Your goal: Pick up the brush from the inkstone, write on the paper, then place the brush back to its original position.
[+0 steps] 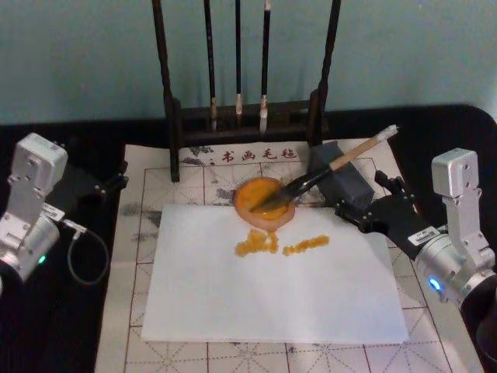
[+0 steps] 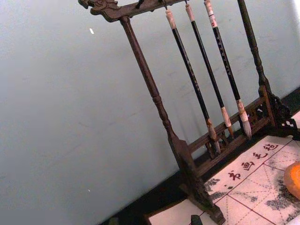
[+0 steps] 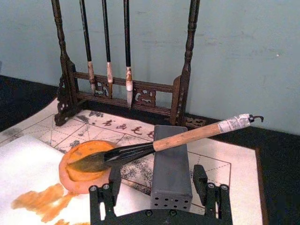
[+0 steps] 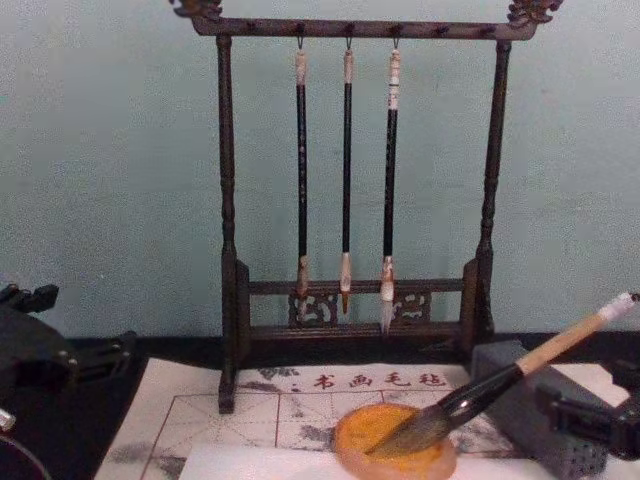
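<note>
Head view gives us the layout from left to right. Our left gripper sits parked at the mat's left edge, away from the work; its claw stands open. Behind the mat a dark rack holds three thin brushes. On the mat lies the paper, with orange marks near its far edge. The inkstone sits at that far edge, overlapping it. The brush lies with its bristles in the inkstone and its handle sloping up and right across the grey block, white end highest. Just right of the block we see our right gripper, its claw spread apart and holding nothing. In the right wrist view its two fingers stand either side of the block, below the brush and clear of it.
</note>
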